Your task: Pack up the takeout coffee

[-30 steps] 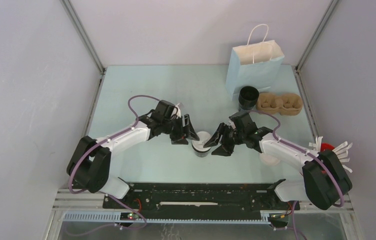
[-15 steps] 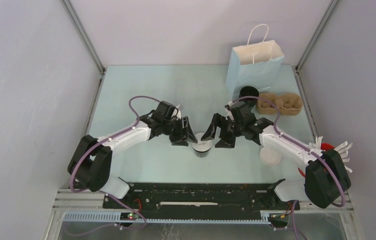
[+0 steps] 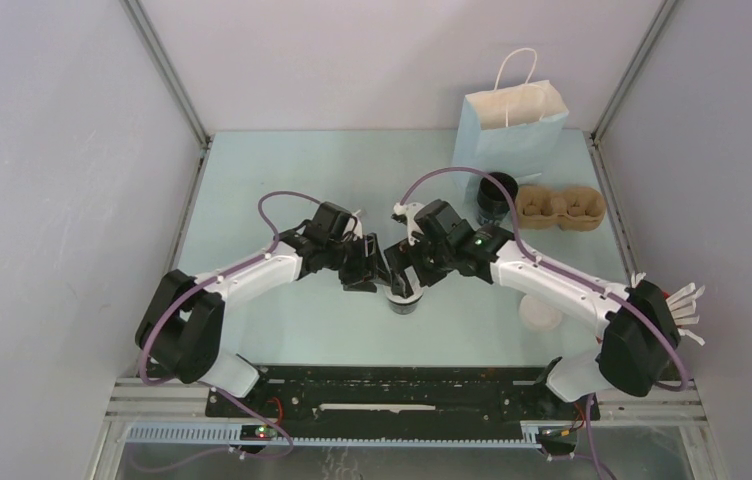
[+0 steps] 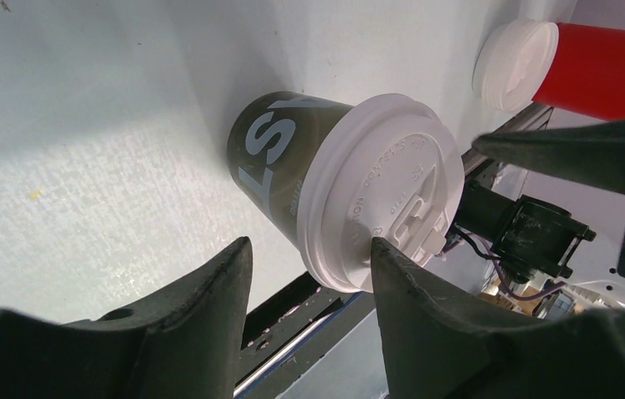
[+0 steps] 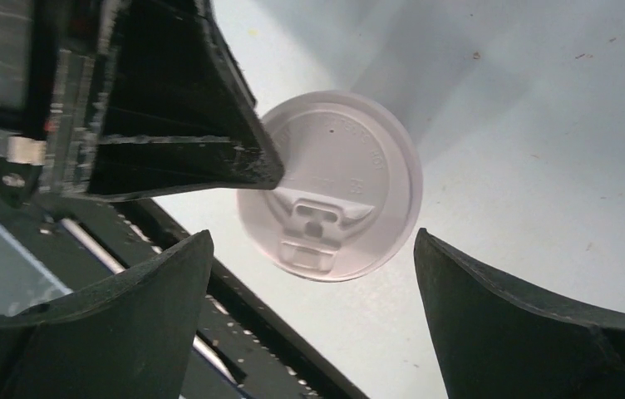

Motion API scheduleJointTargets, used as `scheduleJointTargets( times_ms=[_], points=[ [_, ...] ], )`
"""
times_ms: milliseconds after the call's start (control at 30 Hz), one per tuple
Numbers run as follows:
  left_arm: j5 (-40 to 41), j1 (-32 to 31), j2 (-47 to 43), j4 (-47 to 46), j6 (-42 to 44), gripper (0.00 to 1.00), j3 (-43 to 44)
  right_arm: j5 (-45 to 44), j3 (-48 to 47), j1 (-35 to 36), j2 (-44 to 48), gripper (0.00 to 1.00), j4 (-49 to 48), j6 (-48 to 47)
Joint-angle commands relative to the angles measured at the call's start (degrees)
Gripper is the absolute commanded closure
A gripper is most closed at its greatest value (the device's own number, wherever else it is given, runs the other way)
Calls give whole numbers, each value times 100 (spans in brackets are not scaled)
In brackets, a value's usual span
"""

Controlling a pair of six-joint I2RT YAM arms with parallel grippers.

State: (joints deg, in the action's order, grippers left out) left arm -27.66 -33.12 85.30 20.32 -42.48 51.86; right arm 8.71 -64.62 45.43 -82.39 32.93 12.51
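**Directly below the right claw, a lidded coffee cup**

Upright on the counter (image 3: 282, 180), the dark coffee cup (image 4: 280, 162) stood just ahead of the left claw (image 4: 311, 249). That claw's fingers were partly spread and held nothing. The cup's white lid (image 5: 330, 195) sat close to one fingertip, though contact could not be told. The right claw (image 5: 313, 237) hung above the lid with its fingers spread wide, clear of the rim on both sides and gripping nothing. Beyond the right claw, well apart, were a blue paper bag (image 3: 510, 135), a second dark cup (image 3: 497, 195) and a cardboard carrier (image 3: 559, 205). A loose white lid (image 3: 539, 313) lay nearer that arm's base.
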Motion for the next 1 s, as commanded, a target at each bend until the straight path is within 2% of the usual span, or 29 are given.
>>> scheduleJointTargets(
  times_ms=[0, 333, 667, 967],
  points=[
    [-62, -46, -22, 34, 117, 41, 221, -276, -191, 85, -194, 0, 107, -830],
    [-126, -48, -22, -63, 4, 41, 224, -513, -226, 326, -446, 1, -144, -933],
    [-161, -57, -21, -57, -10, 40, 243, -848, -226, 468, -416, 11, -186, -969],
    [-172, -54, -28, -54, 11, 41, 233, -1168, -227, 595, -350, 2, -180, -1030]
  ],
)
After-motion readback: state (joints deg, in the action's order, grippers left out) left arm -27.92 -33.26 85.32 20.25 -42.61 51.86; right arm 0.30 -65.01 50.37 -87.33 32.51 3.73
